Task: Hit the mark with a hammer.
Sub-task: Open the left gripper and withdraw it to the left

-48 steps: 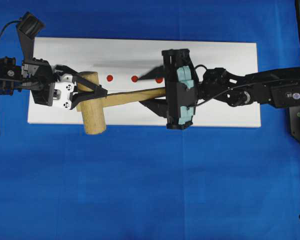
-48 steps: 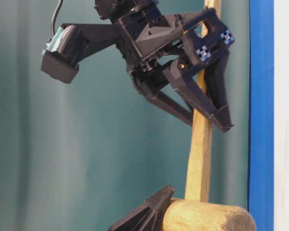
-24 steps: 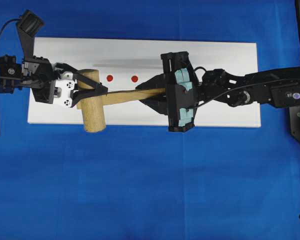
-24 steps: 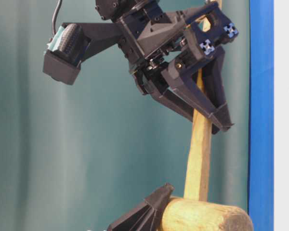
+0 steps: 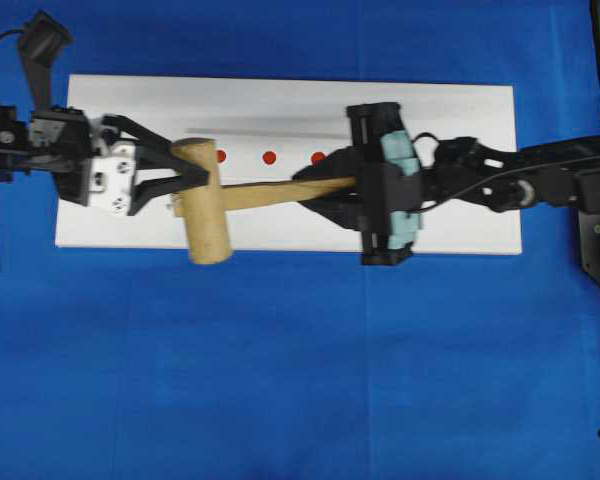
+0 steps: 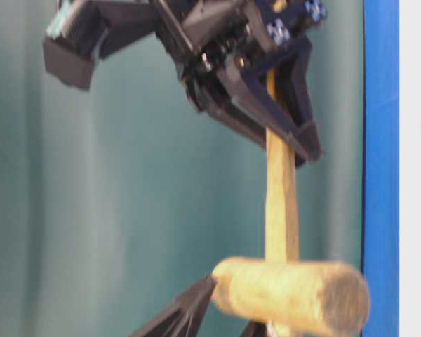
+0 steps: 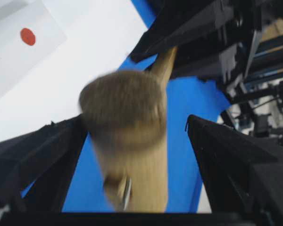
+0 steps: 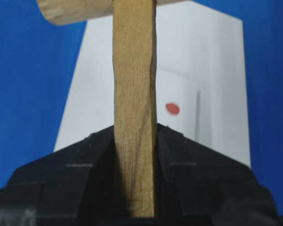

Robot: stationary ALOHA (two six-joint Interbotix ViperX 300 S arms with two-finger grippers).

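The right hand [image 5: 332, 190] is clamping the stiff, head-heavy hammer [image 5: 205, 215] far down its handle; the left hand [image 5: 175, 173] is gaping wide, empty, astride the head.

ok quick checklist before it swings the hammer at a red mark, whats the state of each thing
1. Right gripper shut on the hammer handle: ok, the wood sits clamped between its fingers.
2. Left gripper released: ok, open, fingers spread either side of the head with a gap in the left wrist view.
3. Left fingers out of the swing path: not ok, they flank the head.
4. Red marks visible on the white board: ok, three dots show overhead.
5. Head lined up over a mark: cannot tell, the head is motion-blurred and sits beside the leftmost dot.
6. Head clear of the board: ok, raised in the table-level view.
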